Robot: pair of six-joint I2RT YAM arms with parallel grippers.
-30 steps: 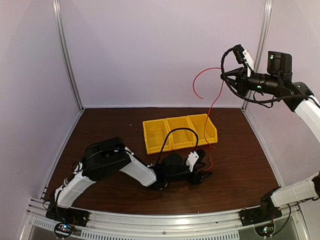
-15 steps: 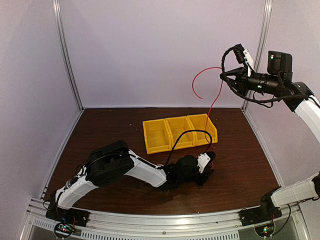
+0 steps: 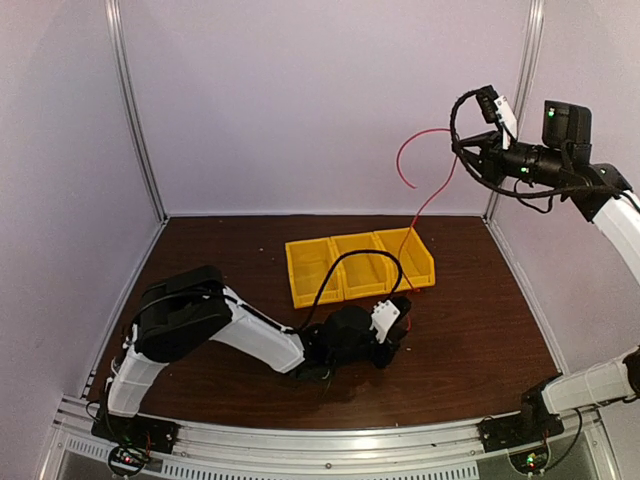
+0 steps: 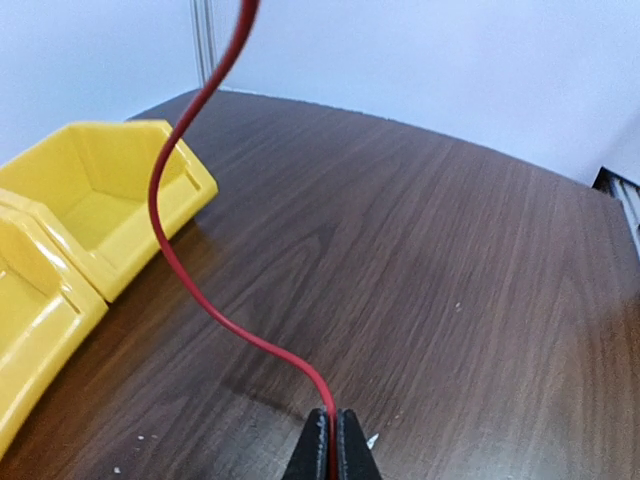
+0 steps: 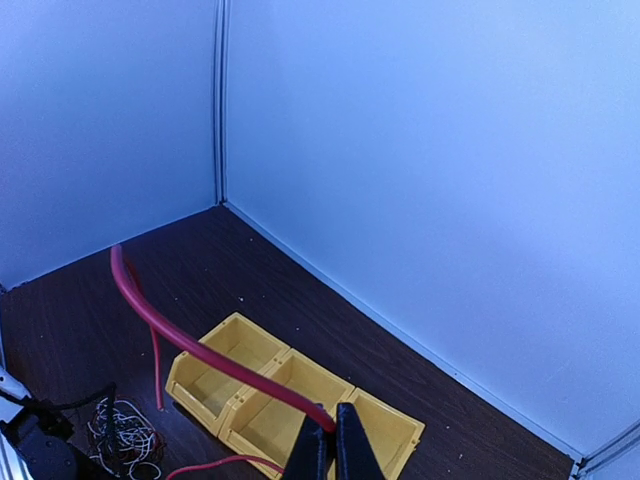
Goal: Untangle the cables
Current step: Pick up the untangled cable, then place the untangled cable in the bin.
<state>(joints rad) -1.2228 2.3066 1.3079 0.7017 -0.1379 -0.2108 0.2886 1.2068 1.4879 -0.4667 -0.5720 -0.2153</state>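
A long red cable [image 3: 428, 203] runs from high at the right down to the table near the yellow bins. My right gripper [image 3: 464, 152] is raised well above the table and shut on its upper part [image 5: 190, 345], with a free end curling out to the left. My left gripper [image 3: 400, 318] sits low over the table, just in front of the bins, and is shut on the lower part of the same cable [image 4: 165, 255]. A clump of thin white and black cables [image 5: 120, 435] lies on the table near the left arm.
Three joined yellow bins [image 3: 340, 268] stand mid-table behind the left gripper, seen also as yellow bins [image 4: 90, 210] and yellow bins [image 5: 290, 395]. White walls enclose the back and both sides. A thick black arm cable [image 3: 350, 262] arcs over the left wrist.
My left gripper has gone from open to shut, on the red cable, shifting right then back left toward the bins. My right gripper has drifted slightly right, still holding the cable.
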